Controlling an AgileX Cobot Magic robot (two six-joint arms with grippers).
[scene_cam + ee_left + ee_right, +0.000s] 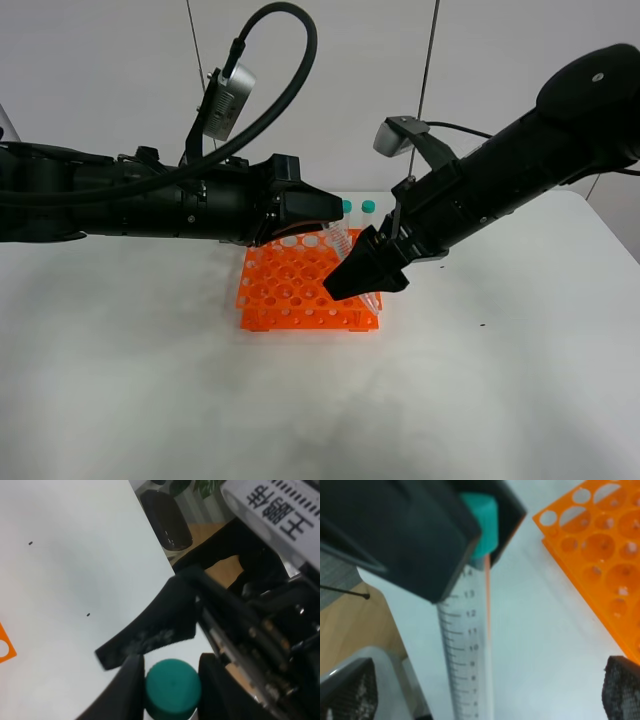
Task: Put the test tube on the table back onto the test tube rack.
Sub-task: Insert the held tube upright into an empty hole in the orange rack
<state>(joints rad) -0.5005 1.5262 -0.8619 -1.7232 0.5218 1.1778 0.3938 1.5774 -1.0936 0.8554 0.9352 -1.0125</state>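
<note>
Test tube [468, 645] (teal-capped) clamped in left gripper [331, 213].

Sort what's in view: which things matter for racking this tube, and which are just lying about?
In the job: test tube, held by its cap in the left gripper; orange rack; right gripper, open.
Just there: two capped tubes standing in the rack; dark specks on the table.
</note>
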